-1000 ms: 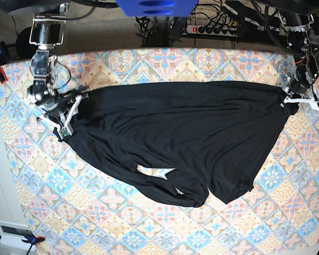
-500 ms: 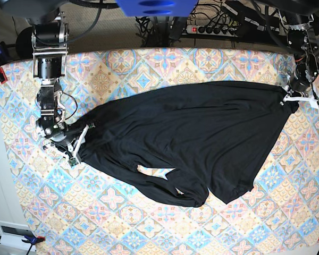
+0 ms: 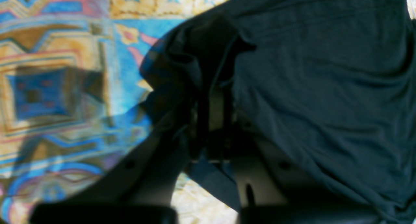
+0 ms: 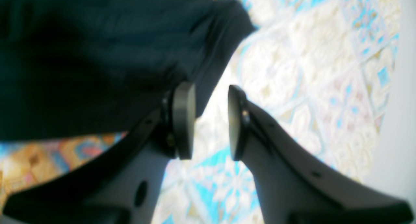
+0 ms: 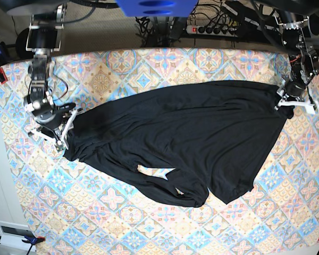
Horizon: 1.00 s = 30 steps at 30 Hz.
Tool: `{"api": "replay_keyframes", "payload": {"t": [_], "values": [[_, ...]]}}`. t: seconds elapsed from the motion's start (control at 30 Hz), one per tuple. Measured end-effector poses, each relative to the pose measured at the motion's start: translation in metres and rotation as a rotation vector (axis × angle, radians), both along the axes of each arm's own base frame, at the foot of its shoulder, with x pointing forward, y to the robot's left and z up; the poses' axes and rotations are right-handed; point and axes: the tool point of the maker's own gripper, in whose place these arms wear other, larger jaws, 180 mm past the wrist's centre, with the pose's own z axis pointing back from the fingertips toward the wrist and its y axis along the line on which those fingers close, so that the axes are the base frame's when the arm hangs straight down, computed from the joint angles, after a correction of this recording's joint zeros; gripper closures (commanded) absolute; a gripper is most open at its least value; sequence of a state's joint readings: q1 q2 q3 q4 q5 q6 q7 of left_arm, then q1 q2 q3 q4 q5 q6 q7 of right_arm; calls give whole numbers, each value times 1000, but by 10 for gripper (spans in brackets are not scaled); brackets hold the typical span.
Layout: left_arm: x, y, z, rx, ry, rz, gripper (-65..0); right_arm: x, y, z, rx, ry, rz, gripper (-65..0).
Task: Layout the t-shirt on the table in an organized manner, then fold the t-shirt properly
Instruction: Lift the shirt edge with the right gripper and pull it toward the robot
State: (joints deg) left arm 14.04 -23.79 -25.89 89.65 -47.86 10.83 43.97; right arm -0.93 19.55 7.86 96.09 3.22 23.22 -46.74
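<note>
T-shirt (image 5: pixel 186 141) is lying spread across the middle of the table (image 5: pixel 149 69), black and crumpled, long axis running roughly side to side in the base view. Near edge is bunched: there's a rolled lump at the front and a small gap where the patterned cloth shows through.

Left gripper (image 5: pixel 294 102) sits at the shirt's corner on the base view's right, near the table's far edge. Jaws pressed together, pinching t-shirt fabric: the left wrist view shows a fold of black cloth (image 3: pixel 201 65) gathered up between the fingers, with the rest of the shirt running off to that view's right and bare tile pattern on its left.

Right gripper (image 5: pixel 56 127) is at the opposite end, on the base view's left, right at the shirt's edge. Jaws spread, nothing between them: the right wrist view shows both pads (image 4: pixel 183 120) with a clear gap and only table cloth behind it. One pad is touching or just beside the shirt edge (image 4: pixel 97 55); the blur makes it hard to call which. The other pad is over bare table.

Power strip (image 5: pixel 215 30) and cables are on the floor beside the table, on the base view's left.
</note>
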Motion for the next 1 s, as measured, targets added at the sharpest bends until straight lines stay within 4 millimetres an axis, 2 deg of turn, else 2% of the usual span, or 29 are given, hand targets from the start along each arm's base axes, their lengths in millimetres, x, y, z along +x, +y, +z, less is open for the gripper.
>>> {"api": "replay_keyframes", "payload": {"t": [0.13, 0.23, 0.37, 0.47, 0.57, 0.73, 0.8, 1.0], "values": [[0, 3, 1, 13, 1, 2, 0, -31, 12, -12, 6, 30, 37, -161], [0, 3, 1, 14, 1, 2, 0, -53, 21, -36, -6, 125, 70, -161], [0, 2, 1, 7, 0, 0, 0, -50, 44, -39, -9, 126, 169, -161], [0, 3, 1, 9, 1, 3, 0, -56, 52, -45, -45, 151, 223, -175], [0, 1, 0, 4, 2, 0, 0, -62, 48, -54, -206, 184, 290, -232], [-2, 2, 0, 5, 5, 3, 0, -64, 69, -59, -442, 165, 451, -309], [-2, 2, 0, 4, 5, 2, 0, -65, 76, -61, -491, 162, 493, -311], [-2, 2, 0, 5, 5, 2, 0, -64, 75, -68, -498, 157, 499, -304]]}}
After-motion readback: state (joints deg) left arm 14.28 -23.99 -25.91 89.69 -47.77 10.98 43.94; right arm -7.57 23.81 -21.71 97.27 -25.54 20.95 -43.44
